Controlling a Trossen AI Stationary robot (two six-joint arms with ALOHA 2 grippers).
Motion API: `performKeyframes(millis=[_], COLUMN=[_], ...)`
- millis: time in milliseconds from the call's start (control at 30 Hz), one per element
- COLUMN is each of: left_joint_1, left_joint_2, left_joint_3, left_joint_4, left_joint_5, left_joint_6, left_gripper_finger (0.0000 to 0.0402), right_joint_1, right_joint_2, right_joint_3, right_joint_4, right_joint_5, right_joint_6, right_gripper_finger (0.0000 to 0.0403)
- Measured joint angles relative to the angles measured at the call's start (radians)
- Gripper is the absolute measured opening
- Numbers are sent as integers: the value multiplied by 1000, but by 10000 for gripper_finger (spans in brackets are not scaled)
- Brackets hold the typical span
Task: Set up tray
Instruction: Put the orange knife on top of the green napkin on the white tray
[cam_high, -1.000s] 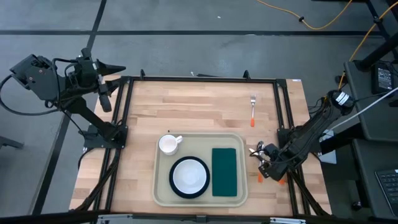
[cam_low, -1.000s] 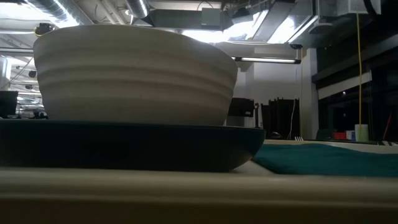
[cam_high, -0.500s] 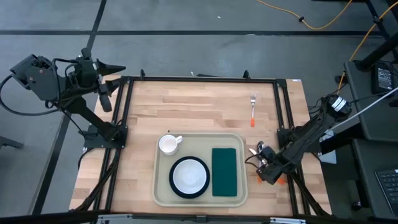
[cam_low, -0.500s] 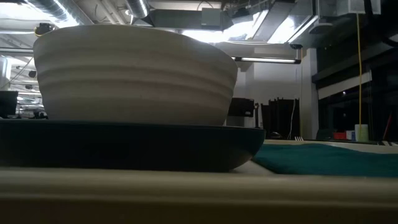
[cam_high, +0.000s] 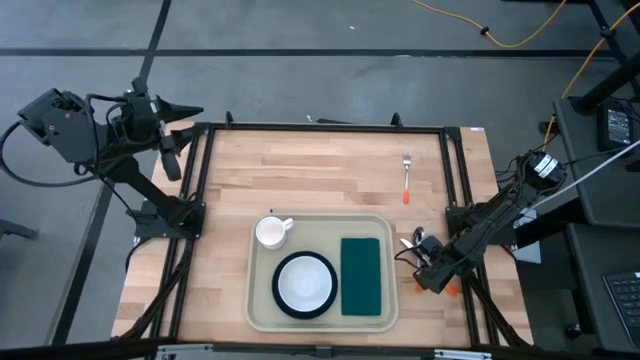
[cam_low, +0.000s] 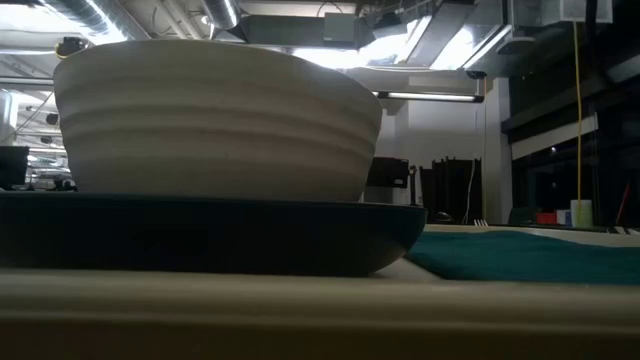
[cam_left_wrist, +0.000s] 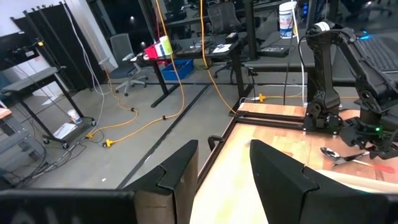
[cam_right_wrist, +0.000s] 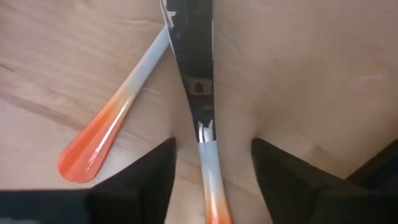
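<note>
the tray (cam_high: 322, 318) sits at the six o'clock edge of the table (cam_high: 330, 170), flat on the wood; it carries a white cup (cam_high: 270, 232) at its ten o'clock corner, a white bowl on a dark plate (cam_high: 304, 284) at its seven o'clock side, and a dark green napkin (cam_high: 361, 275) along its three o'clock side; a fork (cam_high: 407, 175) lies well apart at the table's one o'clock.

judged from its look, the tray is stiff moulded plastic, light in itself but made heavier and top-heavy by the crockery; the smooth surface would let the plate slide if tipped, and the cup and bowl are breakable; the raised rim is the place to take hold, best at two opposite short sides, kept level.

the right gripper (cam_high: 432, 278) hangs low just beside the tray's three o'clock side, fingers spread apart and holding nothing, straddling a utensil handle (cam_right_wrist: 204, 146) that crosses a second orange-tipped handle (cam_right_wrist: 115, 115) on the wood; a spoon (cam_left_wrist: 334, 155) lies near it.

the left gripper (cam_left_wrist: 224, 177) waits off the table's ten o'clock corner, released and empty.
</note>
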Motion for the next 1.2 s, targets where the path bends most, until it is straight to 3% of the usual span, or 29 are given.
performKeyframes(millis=[433, 767, 1200], left_joint_1=[0, 0, 0], left_joint_2=[4, 4, 4], left_joint_3=[0, 0, 0], left_joint_4=[-1, -1, -5], left_joint_5=[0, -10, -10], left_joint_6=[11, 20, 22], left_gripper_finger=[141, 141, 141], right_joint_1=[-28, -28, -29], right_joint_2=[1, -1, 5], right_joint_3=[-2, -1, 111], right_joint_4=[14, 23, -26], right_joint_5=[-1, 7, 56], right_joint_6=[-4, -1, -1], right_gripper_finger=[129, 38, 38])
